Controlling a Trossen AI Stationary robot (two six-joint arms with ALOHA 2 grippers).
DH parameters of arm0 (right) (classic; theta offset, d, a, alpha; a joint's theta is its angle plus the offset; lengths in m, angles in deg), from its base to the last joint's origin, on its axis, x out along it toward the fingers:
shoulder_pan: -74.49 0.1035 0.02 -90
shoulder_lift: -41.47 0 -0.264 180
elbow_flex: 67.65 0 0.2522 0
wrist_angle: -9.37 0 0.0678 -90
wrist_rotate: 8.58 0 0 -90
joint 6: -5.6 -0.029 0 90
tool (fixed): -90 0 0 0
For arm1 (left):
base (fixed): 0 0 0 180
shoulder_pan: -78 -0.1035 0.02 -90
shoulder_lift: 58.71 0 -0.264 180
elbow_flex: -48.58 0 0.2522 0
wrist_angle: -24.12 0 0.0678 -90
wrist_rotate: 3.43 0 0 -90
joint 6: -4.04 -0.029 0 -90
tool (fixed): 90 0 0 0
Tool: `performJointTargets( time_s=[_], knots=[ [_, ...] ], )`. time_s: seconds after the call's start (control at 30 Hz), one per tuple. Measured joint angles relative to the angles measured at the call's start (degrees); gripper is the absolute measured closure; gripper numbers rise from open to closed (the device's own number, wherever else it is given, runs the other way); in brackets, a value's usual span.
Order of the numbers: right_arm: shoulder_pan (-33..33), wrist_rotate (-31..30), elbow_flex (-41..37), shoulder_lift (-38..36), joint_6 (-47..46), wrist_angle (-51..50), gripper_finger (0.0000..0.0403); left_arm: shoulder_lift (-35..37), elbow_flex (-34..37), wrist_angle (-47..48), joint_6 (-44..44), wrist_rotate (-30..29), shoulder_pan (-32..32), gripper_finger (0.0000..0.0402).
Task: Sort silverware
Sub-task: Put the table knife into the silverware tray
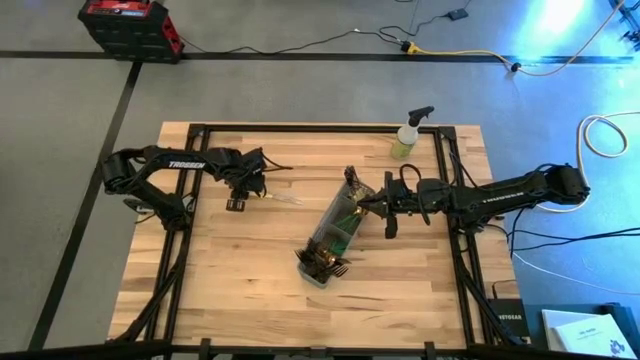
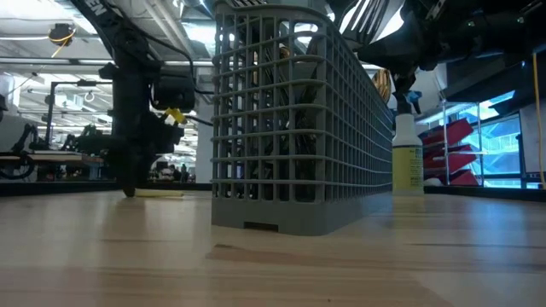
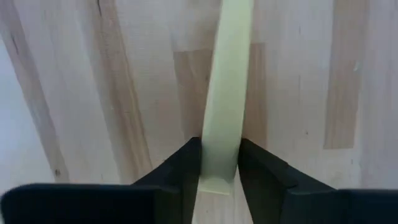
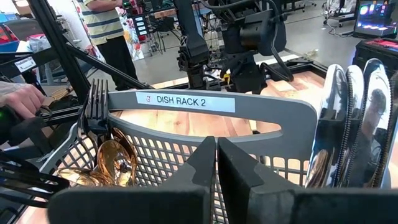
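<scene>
A utensil with a pale cream-green handle (image 1: 275, 199) lies flat on the wooden table, left of the grey mesh caddy (image 1: 335, 228). My left gripper (image 3: 219, 146) points down over its handle end and is closing on it. The caddy holds more silverware: dark forks (image 4: 93, 102), a gold spoon (image 4: 115, 162) and shiny blades (image 4: 354, 124). My right gripper (image 4: 216, 146) is shut and level, right at the caddy's long side below its labelled handle plate (image 4: 186, 99). My left gripper is closing on the pale handle's two long edges (image 3: 217, 171) with its two fingers (image 3: 186, 168), close to the handle's free end. The fingers come from above and lie across the handle. The utensil lies flat on the table. My right gripper is shut at the caddy's long side; I cannot tell whether it touches it.
A yellow-green spray bottle (image 1: 407, 138) stands at the table's far edge, right of centre. The black frame rails (image 1: 180, 260) run along the table's sides. Beyond the table a person in a striped shirt (image 4: 102, 18) stands, and a hand (image 4: 18, 99) shows nearby.
</scene>
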Motion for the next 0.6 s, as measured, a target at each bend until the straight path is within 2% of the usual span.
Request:
performJointTargets(
  time_s=[0.17, 0.53, 0.6],
  knots=[
    [0.0, 0.0, 0.0, 0.0, 0.2, 0.0, 0.0403, 0.1, -0.7, 0.7, -0.1, 0.0, 0.0, 0.0351],
    [0.0, 0.0, 0.0, 0.0, 0.2, 0.0, 0.0403, 0.0, -2.2, 0.4, 2.4, -0.2, 0.2, 0.0366],
    [0.0, 0.0, 0.0, 0.0, 0.2, 0.0, 0.0403, 0.1, -2.4, 1.0, 2.8, 1.2, 0.2, 0.0373]
  ],
)
